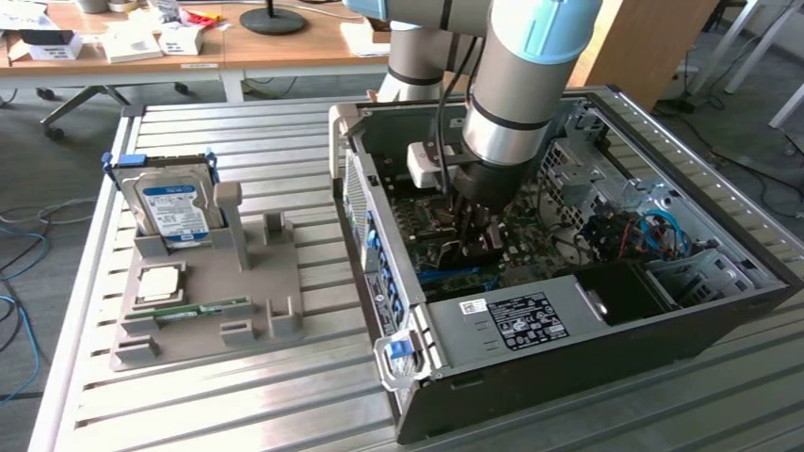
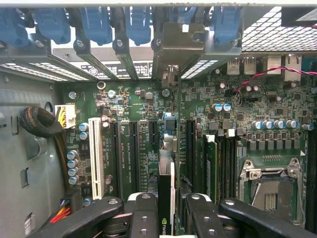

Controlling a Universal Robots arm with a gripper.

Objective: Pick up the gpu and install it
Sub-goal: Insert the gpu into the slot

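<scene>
In the exterior view, the holder point(image 1: 207, 301) with the drive point(image 1: 176, 209) stands on the surface point(image 1: 251, 405) at nine o'clock from the case point(image 1: 590, 348), whose open side lets the pincer point(image 1: 477, 240) hang straight down over the board. The pincer is partly closed and clamped on the gpu point(image 2: 166, 193), held edge-on, I judge, so the card's edge can line up with a slot point(image 2: 132, 153). Room is tight: slots flank the card closely, though it hangs well away from the blue latches point(image 2: 138, 22).
</scene>
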